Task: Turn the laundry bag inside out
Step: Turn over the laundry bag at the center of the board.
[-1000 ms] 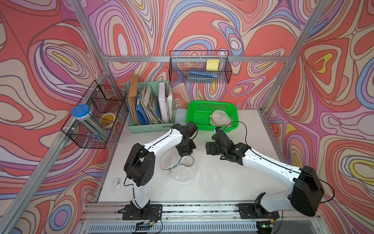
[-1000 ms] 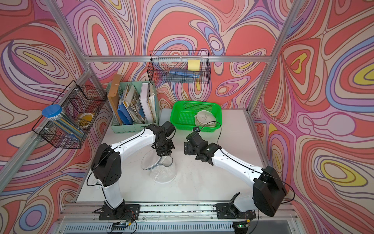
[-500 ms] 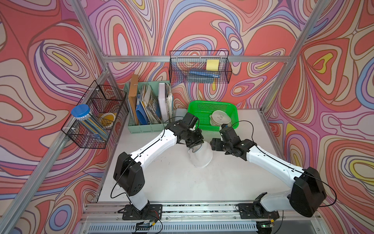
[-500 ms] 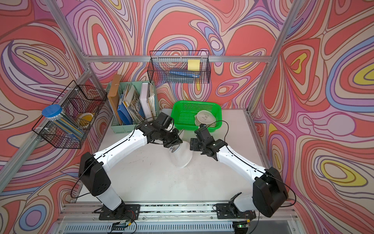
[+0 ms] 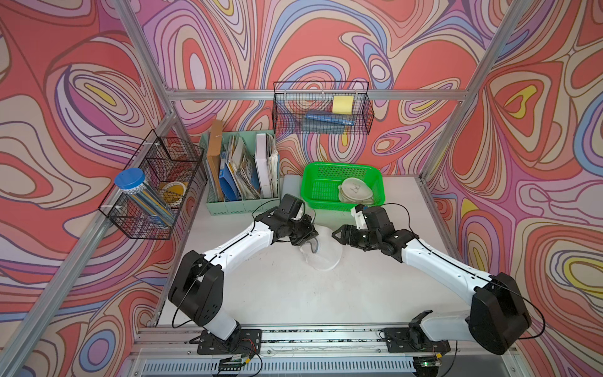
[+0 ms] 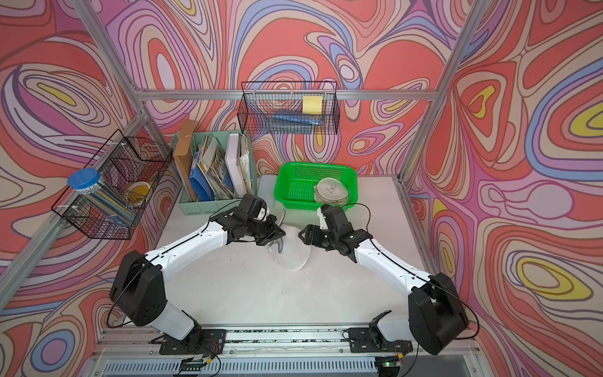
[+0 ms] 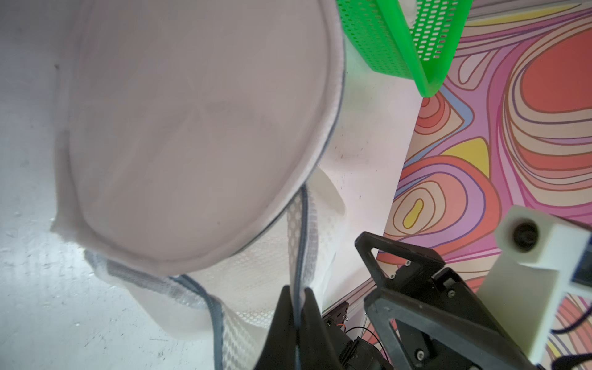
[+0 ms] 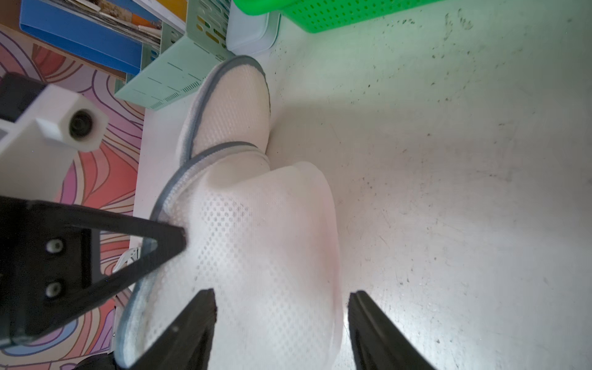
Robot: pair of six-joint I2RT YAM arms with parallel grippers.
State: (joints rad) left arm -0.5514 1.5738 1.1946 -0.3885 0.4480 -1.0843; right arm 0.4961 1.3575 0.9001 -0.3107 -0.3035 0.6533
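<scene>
Left fingers [image 7: 278, 326], clamped on the bag [image 5: 322, 258] rim, have carried it across; right fingers [image 8: 198, 323], open astride its mesh, are narrowing for a second grip.

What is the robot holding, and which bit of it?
The left gripper pinches the white mesh laundry bag by its grey edge trim. The right gripper has its jaws open around the bag's mesh side, not clamped on it.

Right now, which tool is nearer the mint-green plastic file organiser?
Left. The left tool is just front-right of the organiser; the right tool lies farther off, across the white mesh laundry bag.
</scene>
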